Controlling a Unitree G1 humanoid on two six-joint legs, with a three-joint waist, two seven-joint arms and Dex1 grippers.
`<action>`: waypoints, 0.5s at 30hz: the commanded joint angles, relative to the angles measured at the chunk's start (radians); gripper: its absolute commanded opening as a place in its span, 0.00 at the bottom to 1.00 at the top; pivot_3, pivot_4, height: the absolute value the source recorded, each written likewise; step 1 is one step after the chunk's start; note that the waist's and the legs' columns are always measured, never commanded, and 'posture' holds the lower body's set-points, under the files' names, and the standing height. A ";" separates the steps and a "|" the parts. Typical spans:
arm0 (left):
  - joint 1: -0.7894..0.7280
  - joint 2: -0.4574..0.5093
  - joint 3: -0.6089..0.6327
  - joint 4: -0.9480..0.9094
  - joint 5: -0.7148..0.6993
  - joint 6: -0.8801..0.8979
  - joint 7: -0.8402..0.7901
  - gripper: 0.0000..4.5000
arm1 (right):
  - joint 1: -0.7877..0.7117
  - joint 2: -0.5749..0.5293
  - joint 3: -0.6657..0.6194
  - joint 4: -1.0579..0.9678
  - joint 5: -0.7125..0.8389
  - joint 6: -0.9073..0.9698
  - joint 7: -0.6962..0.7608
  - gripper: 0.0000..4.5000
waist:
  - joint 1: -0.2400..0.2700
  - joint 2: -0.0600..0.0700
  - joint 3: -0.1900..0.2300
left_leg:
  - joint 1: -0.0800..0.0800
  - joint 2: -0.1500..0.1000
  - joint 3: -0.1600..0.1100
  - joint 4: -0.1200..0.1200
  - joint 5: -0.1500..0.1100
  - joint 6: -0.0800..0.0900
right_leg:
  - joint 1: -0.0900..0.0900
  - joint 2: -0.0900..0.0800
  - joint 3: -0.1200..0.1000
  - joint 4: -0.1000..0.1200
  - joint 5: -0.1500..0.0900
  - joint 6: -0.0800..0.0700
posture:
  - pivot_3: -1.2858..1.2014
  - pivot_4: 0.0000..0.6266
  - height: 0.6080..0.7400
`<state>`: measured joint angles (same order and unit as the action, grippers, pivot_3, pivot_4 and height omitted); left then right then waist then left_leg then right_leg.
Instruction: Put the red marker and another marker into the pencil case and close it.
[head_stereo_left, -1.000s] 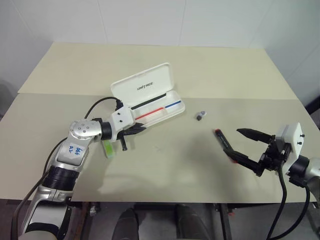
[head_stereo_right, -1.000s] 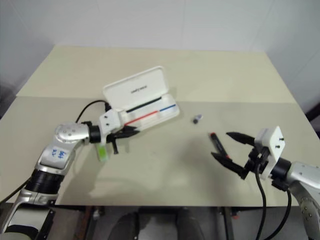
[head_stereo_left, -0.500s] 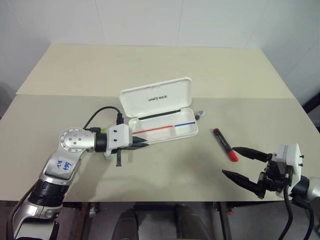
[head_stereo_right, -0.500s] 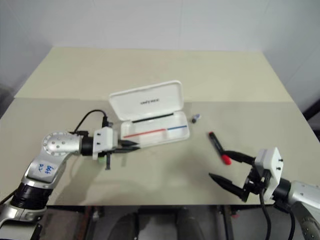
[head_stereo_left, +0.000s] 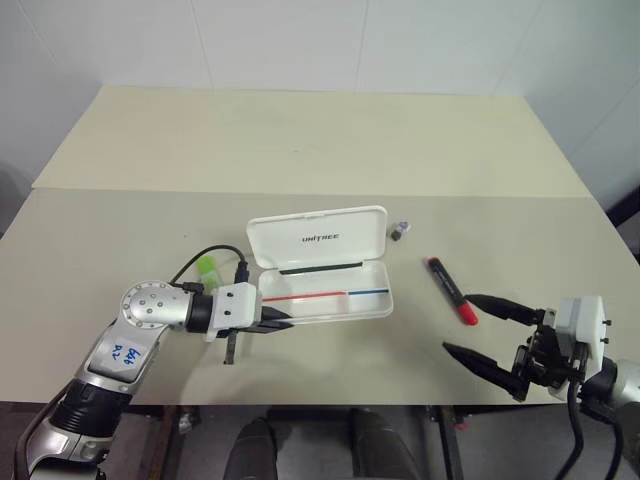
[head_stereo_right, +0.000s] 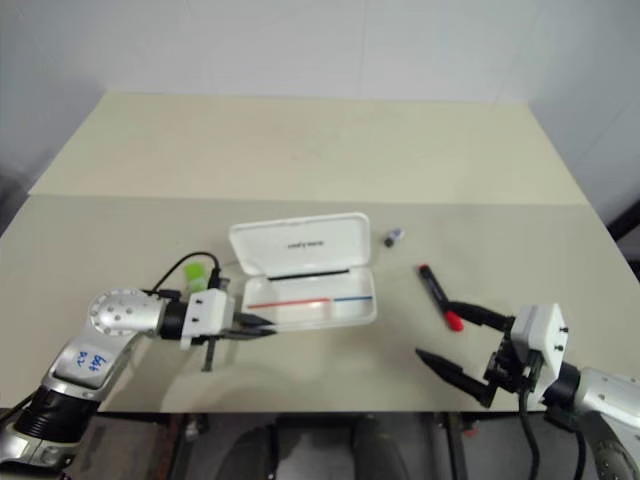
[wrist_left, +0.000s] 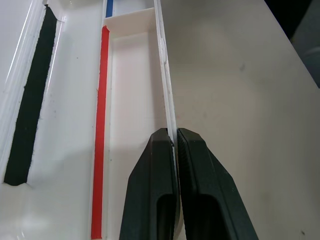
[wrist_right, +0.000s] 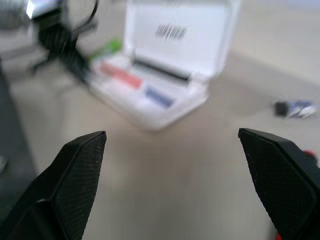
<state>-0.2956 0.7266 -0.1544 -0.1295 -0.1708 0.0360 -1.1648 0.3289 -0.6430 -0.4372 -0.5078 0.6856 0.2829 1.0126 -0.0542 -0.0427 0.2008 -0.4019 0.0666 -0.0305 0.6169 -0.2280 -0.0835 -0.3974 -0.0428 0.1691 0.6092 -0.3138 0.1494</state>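
A pale beige table (head_stereo_left: 330, 140) takes up most of the room in front of me, its top made of two panels with a seam running left to right across the middle. On the near panel, about centre, sits the pencil case (head_stereo_left: 325, 290), white and hinged, lid standing up on the far side with dark lettering on it, tray open toward the near edge showing black, red and blue lines inside.

The left gripper (head_stereo_left: 282, 322) comes in from the left; its two black fingers (wrist_left: 155, 195) are pinched together on the near wall of the case's tray, at its left end, with the thin white rim caught between them. The right gripper (head_stereo_left: 478, 326) hovers near the right front corner of the table, fingers spread wide, holding nothing, pointing leftward toward the case.

The red marker (head_stereo_left: 450, 290) lies flat on the table to the right of the case, between it and the right gripper, red cap end nearer. The green marker (head_stereo_left: 207, 266) lies just left of the case, behind the left arm. A small grey bit (head_stereo_left: 400, 229) rests just beyond the case's far right corner
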 joint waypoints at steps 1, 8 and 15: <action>-0.027 0.009 -0.022 0.011 0.021 -0.031 -0.018 0.00 | 0.026 -0.013 -0.002 0.012 -0.025 -0.045 0.037 1.00 | 0.002 0.000 0.000 | 0.000 0.000 0.000 0.000 0.000 0.000 | 0.000 0.000 0.000 0.000 0.000 0.000 | 0.52 0.24 1.00; -0.091 0.002 -0.066 0.095 0.085 -0.087 -0.028 0.00 | 0.070 -0.026 -0.015 0.075 -0.060 -0.114 0.112 1.00 | 0.001 0.000 0.000 | 0.000 0.000 0.000 -0.001 0.000 0.000 | 0.000 0.000 0.000 -0.001 0.000 0.000 | 0.52 0.24 1.00; -0.122 -0.022 -0.087 0.154 0.119 -0.127 -0.006 0.00 | 0.071 -0.042 -0.019 0.133 -0.080 -0.178 0.170 1.00 | 0.003 0.000 0.000 | 0.006 0.000 0.000 0.000 0.000 0.001 | 0.005 0.000 0.000 -0.001 0.001 -0.001 | 0.52 0.24 1.00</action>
<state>-0.4016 0.7127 -0.2402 0.0142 -0.0740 -0.0805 -1.1978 0.4016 -0.6736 -0.4356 -0.3808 0.5981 0.1277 1.1720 -0.0516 -0.0427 0.2007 -0.3951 0.0665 -0.0301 0.6164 -0.2275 -0.0830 -0.3912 -0.0429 0.1692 0.6082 -0.3125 0.1478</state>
